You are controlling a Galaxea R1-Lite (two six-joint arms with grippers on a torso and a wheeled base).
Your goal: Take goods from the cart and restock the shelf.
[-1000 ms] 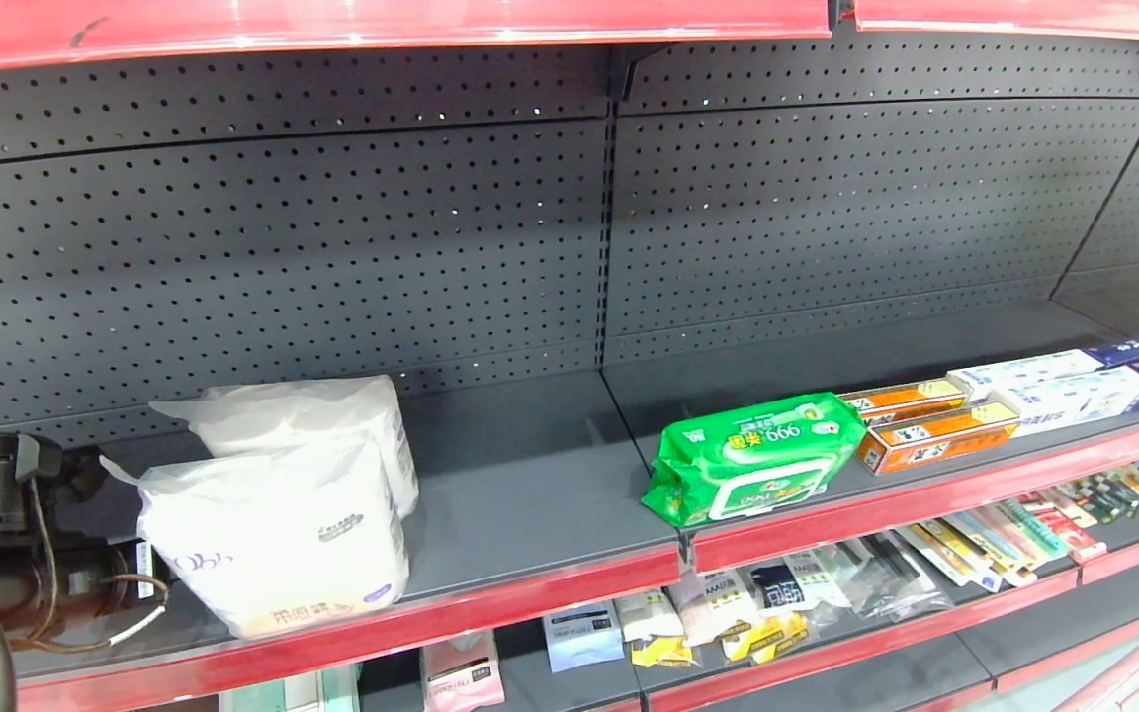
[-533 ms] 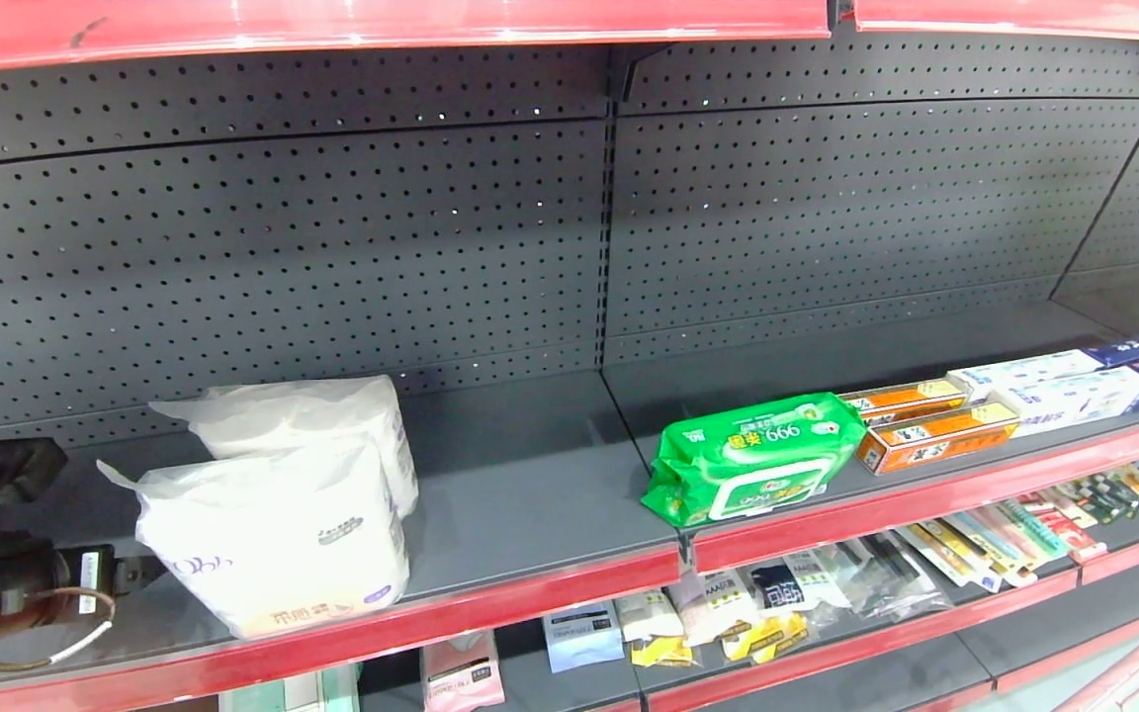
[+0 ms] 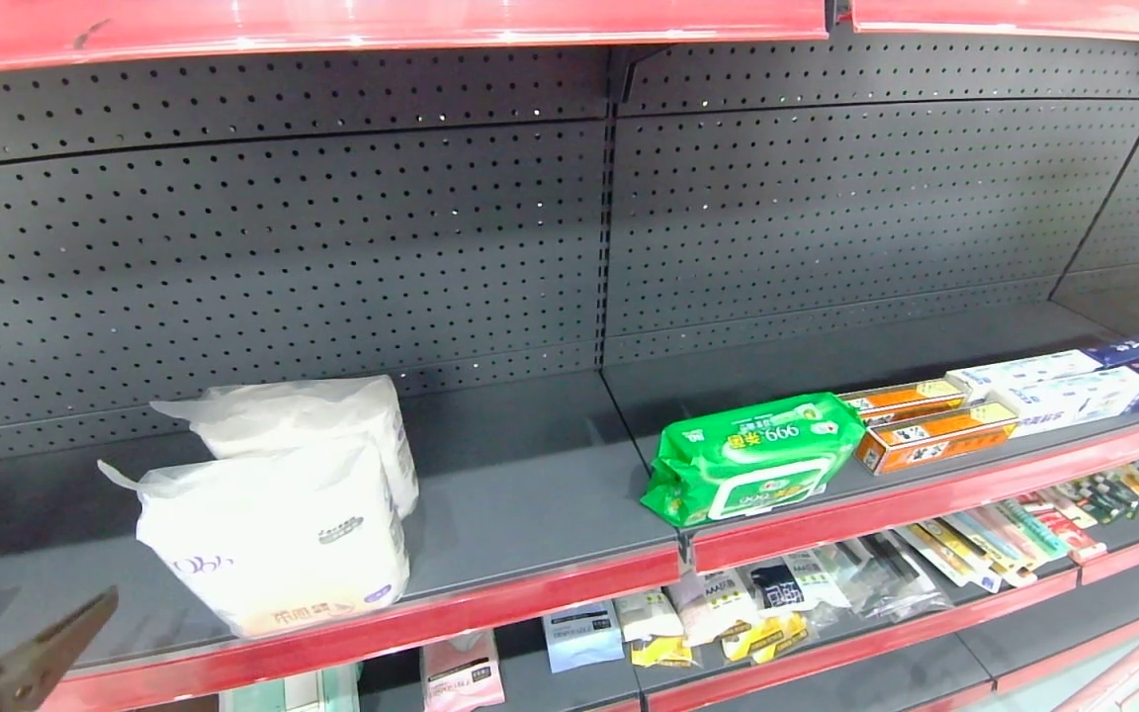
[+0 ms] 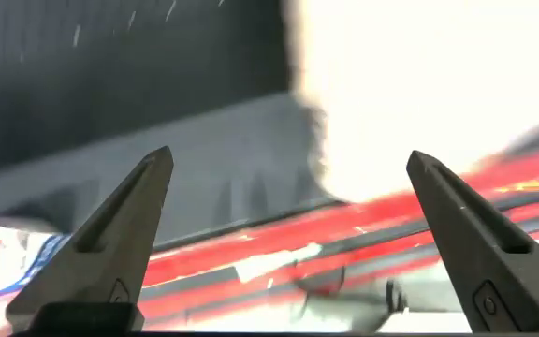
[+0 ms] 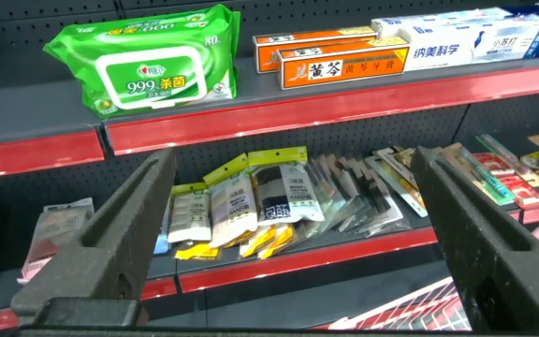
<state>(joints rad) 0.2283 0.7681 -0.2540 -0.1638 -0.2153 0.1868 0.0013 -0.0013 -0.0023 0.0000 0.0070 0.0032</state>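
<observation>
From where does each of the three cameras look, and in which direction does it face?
Left wrist: on the left arm, facing the shelf and a white bag; open left gripper shows.
Right wrist: on the right arm, facing the green wipes pack and packets below; open right gripper shows.
Head: on the head, looking forward and down at the shelf; left gripper's fingers at lower left.
Shared: head and right wrist, the green wipes pack.

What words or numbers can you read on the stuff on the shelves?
"999" and "80": on the green wipes pack.
Orange boxes: "黄芩".
White-and-blue boxes: "纳美科学" and "小苏打".
White bags: print too blurred.
Hanging packets: too small.
</observation>
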